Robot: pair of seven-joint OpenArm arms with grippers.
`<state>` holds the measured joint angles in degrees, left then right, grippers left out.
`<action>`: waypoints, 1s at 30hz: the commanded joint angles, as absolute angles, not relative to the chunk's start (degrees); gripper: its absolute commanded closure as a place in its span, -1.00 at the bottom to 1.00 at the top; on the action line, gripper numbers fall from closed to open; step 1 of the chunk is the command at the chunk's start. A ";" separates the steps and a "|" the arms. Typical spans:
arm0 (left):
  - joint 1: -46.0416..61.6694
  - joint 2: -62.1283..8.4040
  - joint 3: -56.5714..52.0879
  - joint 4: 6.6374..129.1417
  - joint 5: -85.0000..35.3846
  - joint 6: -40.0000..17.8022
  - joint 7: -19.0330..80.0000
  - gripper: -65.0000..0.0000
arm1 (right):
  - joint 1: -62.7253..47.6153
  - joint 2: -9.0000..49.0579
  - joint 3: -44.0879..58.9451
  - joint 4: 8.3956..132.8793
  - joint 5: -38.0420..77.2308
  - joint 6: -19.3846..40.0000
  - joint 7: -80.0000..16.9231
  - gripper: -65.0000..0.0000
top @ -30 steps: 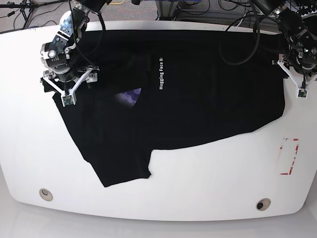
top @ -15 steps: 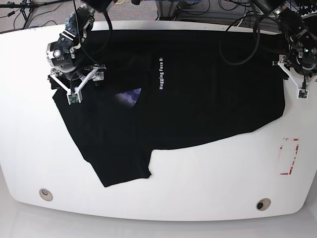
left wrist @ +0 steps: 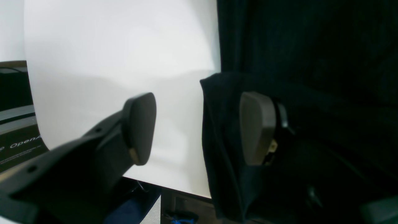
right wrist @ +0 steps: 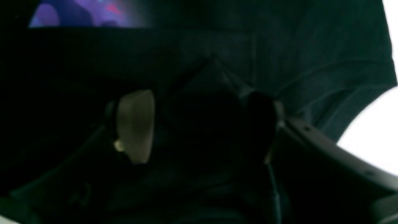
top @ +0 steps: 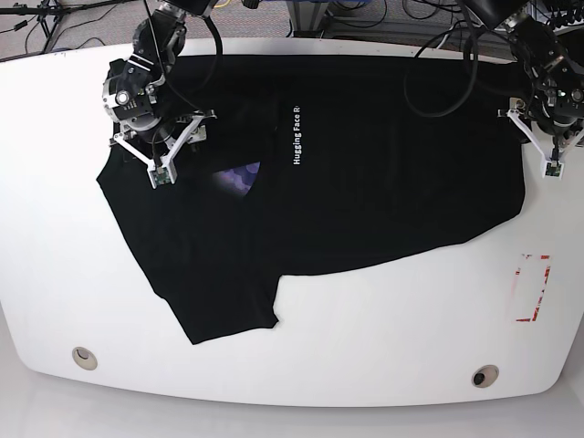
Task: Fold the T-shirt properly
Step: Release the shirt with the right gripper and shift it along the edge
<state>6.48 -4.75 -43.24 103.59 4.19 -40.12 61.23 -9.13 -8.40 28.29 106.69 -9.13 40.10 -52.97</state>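
The black T-shirt [top: 365,182] lies spread on the white table [top: 55,228], folded over itself so that only a purple patch of print [top: 239,175] and white lettering [top: 297,137] show. My right gripper [top: 160,137] hovers above the shirt's far left part. In the right wrist view its gripper [right wrist: 199,124] stands open, with a raised ridge of black cloth between the fingers. My left gripper [top: 543,128] is at the shirt's far right edge. In the left wrist view its gripper [left wrist: 199,127] is open and straddles that edge [left wrist: 214,130], one finger [left wrist: 140,127] over bare table.
A red-outlined rectangle [top: 532,289] is marked on the table at the right. Two round inserts [top: 84,357] [top: 484,375] sit near the front edge. Cables and stands crowd the floor behind the table. The table's edge [left wrist: 174,186] runs just beside my left gripper.
My right arm has moved right and a little back, from the sleeve's edge to over the shirt, and its jaws have narrowed. The left arm has barely shifted. The shirt lies as before.
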 commanded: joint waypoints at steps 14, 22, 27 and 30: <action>5.93 -5.67 -43.38 104.48 4.09 -40.00 60.62 -0.17 | -7.25 -7.87 28.18 104.04 -8.92 40.00 -52.00 0.78; 5.85 -5.67 -43.38 104.48 4.00 -40.00 60.62 -0.17 | -6.90 -7.87 28.09 107.74 -9.01 40.00 -52.18 1.00; 5.58 -5.67 -43.30 104.48 4.00 -40.00 60.62 -0.17 | -6.73 -7.87 28.00 110.55 -9.01 40.00 -52.18 0.98; 5.41 -5.67 -43.30 104.48 4.00 -40.00 60.62 -0.17 | -5.67 -7.78 28.00 111.52 -9.27 40.00 -52.18 0.98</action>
<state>5.93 -4.82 -43.22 103.59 4.19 -40.12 61.25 -7.29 -8.10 28.12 109.71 -9.28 40.10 -53.19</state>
